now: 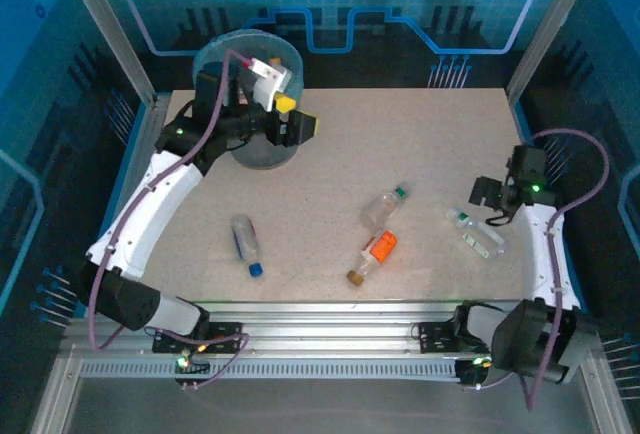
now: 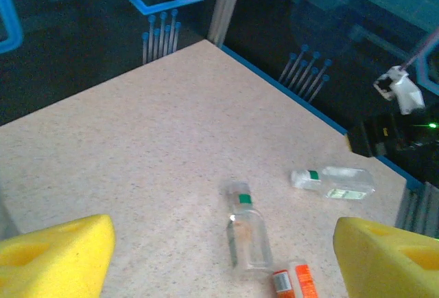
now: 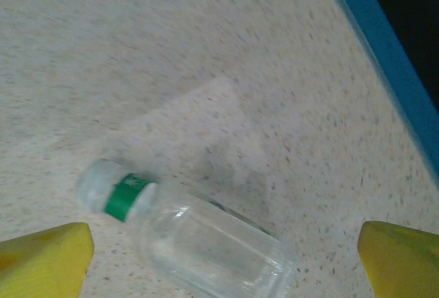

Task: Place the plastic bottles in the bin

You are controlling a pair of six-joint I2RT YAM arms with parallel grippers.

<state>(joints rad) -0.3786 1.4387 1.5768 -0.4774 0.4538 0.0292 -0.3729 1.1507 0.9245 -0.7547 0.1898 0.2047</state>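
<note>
Speckled beige tabletop (image 1: 400,124) is ringed by blue-lit panels. Bin (image 1: 212,54) is set at far-left corner. Left gripper (image 1: 296,116) is held just right of bin rim, fingers spread wide, nothing gripped.

Laid flat, well apart from bin:
- blue-capped bottle (image 1: 246,242), nearward of bin; axis near-far, cap toward near edge
- green-capped bottle (image 1: 383,208), diagonal, cap pointed far-right
- orange-labelled bottle (image 1: 374,252), near green-capped bottle, cap pointed near-left
- clear bottle (image 1: 478,234), farthest right of bin, cap pointed toward bin

Right gripper (image 3: 223,257) is held over clear bottle, fingers spread wide, nothing gripped.
</note>
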